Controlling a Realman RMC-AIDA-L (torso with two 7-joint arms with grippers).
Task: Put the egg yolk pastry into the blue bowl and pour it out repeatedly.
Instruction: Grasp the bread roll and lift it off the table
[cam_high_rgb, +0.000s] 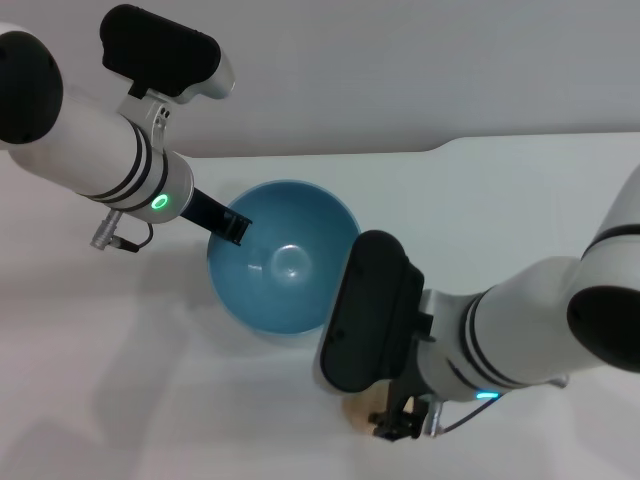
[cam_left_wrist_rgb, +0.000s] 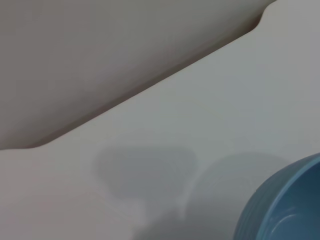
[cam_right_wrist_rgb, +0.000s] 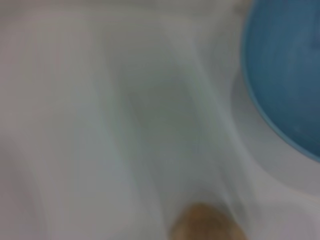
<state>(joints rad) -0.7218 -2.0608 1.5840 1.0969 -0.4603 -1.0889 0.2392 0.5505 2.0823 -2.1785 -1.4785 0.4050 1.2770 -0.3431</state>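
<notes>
The left gripper (cam_high_rgb: 237, 227) is pinching the left rim of the blue bowl (cam_high_rgb: 285, 256), which is sitting empty and tilted on the white worktop (cam_high_rgb: 520, 200). The right gripper (cam_high_rgb: 398, 420) is hanging over the egg yolk pastry (cam_high_rgb: 363, 413), which is lying on the worktop just beside the bowl; its fingers are partly open. To do this well, the fingers should be closing around the pastry's middle gently, then lifting clear of the rim before releasing.

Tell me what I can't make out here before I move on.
- Pastry: head view, mostly hidden under the right arm's camera housing; right wrist view, blurred and cut by the edge.
- Right claw: head view, largely covered by the wrist, so its grip is unclear.
- Left claw: on the bowl rim; far finger hidden.
- Bowl: cut off in both wrist views.
</notes>
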